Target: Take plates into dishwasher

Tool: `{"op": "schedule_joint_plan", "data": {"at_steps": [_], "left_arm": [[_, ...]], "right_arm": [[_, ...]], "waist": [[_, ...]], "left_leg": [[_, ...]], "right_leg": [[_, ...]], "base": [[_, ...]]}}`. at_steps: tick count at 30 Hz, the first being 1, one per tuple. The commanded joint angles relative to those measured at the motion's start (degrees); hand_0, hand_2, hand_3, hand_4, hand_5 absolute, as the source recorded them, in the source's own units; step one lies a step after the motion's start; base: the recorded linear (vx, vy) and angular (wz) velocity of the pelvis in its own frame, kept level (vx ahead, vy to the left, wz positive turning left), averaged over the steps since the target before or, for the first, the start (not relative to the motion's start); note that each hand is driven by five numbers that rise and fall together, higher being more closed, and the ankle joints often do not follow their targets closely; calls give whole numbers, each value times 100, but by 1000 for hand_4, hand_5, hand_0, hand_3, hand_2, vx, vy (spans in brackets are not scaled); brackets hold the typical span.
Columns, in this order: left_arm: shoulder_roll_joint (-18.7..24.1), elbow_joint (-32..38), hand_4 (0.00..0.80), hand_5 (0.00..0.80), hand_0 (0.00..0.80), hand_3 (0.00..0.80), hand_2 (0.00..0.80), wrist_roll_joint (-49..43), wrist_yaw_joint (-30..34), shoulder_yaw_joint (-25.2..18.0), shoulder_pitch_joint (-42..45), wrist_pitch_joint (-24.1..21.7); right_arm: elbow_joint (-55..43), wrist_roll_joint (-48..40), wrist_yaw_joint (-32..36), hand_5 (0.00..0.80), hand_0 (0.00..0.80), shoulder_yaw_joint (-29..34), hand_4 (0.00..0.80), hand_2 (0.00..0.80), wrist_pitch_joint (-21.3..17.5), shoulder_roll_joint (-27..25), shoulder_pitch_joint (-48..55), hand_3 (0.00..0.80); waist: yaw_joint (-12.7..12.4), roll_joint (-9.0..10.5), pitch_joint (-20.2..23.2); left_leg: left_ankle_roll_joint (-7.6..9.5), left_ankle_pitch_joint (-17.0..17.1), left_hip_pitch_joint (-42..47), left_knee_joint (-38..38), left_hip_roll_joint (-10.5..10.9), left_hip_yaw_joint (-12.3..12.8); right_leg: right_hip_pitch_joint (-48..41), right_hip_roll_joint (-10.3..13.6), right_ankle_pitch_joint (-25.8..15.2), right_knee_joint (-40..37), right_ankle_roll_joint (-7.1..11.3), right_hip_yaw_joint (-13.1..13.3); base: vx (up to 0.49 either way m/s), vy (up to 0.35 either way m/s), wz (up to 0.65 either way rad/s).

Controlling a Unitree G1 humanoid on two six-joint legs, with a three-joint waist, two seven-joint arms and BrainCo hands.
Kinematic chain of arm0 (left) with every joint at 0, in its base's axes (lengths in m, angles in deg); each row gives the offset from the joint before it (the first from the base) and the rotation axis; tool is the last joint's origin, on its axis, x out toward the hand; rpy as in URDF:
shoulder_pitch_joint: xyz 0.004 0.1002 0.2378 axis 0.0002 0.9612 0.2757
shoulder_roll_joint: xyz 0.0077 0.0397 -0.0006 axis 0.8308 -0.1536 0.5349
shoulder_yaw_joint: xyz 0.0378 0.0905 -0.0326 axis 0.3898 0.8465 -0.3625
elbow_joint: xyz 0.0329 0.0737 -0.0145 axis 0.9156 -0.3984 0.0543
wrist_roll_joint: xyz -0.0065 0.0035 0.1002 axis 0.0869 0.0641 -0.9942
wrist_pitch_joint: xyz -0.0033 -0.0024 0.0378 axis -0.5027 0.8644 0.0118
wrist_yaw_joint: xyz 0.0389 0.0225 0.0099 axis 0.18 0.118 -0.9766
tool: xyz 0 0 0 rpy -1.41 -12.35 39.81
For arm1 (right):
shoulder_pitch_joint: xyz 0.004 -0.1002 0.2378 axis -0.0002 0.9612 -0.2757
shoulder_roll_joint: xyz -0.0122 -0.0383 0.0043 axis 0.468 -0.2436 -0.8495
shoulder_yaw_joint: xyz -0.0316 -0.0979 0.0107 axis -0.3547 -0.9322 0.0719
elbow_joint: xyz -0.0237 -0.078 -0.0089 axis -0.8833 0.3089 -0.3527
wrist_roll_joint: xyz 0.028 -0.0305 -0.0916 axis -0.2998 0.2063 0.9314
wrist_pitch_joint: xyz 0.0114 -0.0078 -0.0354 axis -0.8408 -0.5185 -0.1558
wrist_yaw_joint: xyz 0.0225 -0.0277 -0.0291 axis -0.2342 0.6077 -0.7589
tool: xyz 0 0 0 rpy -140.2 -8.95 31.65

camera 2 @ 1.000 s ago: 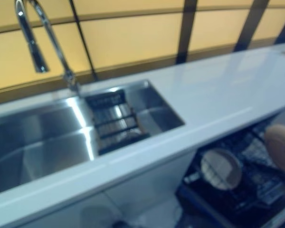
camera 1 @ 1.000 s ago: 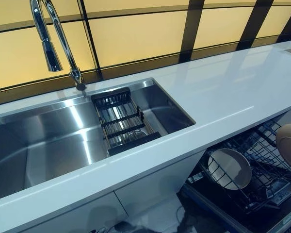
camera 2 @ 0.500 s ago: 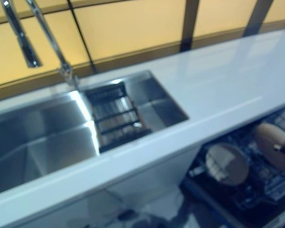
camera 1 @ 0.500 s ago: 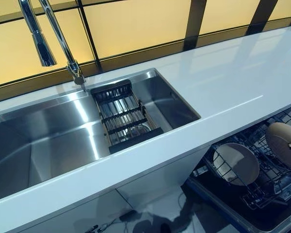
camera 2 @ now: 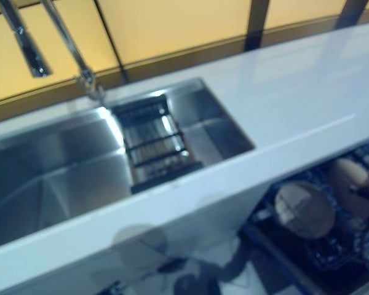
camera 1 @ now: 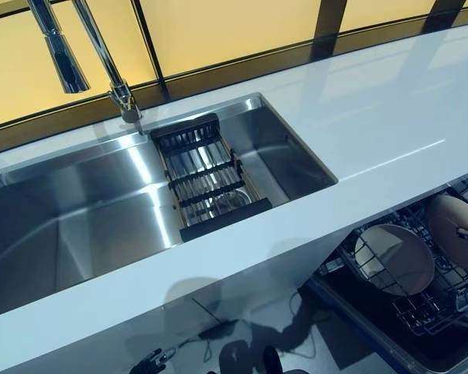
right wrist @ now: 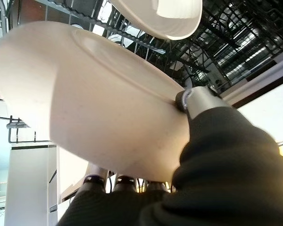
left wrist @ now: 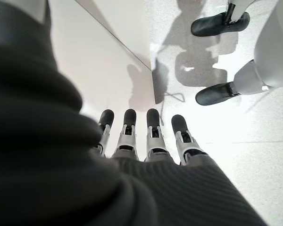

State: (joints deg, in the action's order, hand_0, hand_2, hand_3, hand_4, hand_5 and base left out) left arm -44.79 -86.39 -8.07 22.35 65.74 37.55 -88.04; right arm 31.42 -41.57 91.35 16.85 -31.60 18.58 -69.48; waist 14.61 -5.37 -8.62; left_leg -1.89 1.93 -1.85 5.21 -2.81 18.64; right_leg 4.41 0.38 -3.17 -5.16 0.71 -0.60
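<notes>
My right hand (right wrist: pixel 198 101) is shut on a beige plate (right wrist: pixel 89 99), thumb on its upper face and fingers (right wrist: pixel 118 181) under its rim. In the left eye view this plate (camera 1: pixel 451 222) hangs tilted over the open dishwasher's lower rack (camera 1: pixel 409 315), at the far right below the counter edge. Just left of it, a second pale plate (camera 1: pixel 394 257) stands on edge in the rack, and in the right wrist view this plate (right wrist: pixel 165 16) shows beyond the held one. My left hand (left wrist: pixel 153 136) hangs low beside the white cabinet front, fingers straight and empty.
A white counter (camera 1: pixel 374 117) runs above the dishwasher. A steel sink (camera 1: pixel 101 226) with a tall faucet (camera 1: pixel 101 54) and a black drainer insert (camera 1: pixel 207 175) lies to the left. White cabinet fronts (left wrist: pixel 99 52) and pale floor lie below.
The camera has tilted down and shifted, so the sink sits further right in the picture. The held plate now sits closer to the plate standing in the rack.
</notes>
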Motion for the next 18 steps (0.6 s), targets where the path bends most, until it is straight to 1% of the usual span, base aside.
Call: {"op": "schedule_joint_plan", "data": {"at_steps": [1,11,18], "left_arm": [[222,73,0,0,0,0,0,280,-21,204,-243,-40],[203,200,0,0,0,0,0,447,-41,322,-324,-28],[193,265,0,0,0,0,0,533,-26,365,-404,-26]], "right_arm": [[308,89,-362,800,800,-28,800,800,-50,-130,-646,800],[518,141,-329,800,800,-403,800,800,141,-215,-1061,800],[728,245,-249,800,800,-715,800,800,376,-145,-1343,800]], "waist": [[-197,51,24],[-219,-120,-134],[-235,-222,-246]], "left_leg": [[42,-378,99,-21,-112,-136],[21,-332,-10,-21,-80,-189],[13,-299,-76,-21,-41,-217]], "right_leg": [[263,131,23,107,436,-249],[357,155,34,107,409,-284],[420,178,23,110,399,-294]], "base": [[-40,9,0],[-23,5,2],[-19,12,3]]}}
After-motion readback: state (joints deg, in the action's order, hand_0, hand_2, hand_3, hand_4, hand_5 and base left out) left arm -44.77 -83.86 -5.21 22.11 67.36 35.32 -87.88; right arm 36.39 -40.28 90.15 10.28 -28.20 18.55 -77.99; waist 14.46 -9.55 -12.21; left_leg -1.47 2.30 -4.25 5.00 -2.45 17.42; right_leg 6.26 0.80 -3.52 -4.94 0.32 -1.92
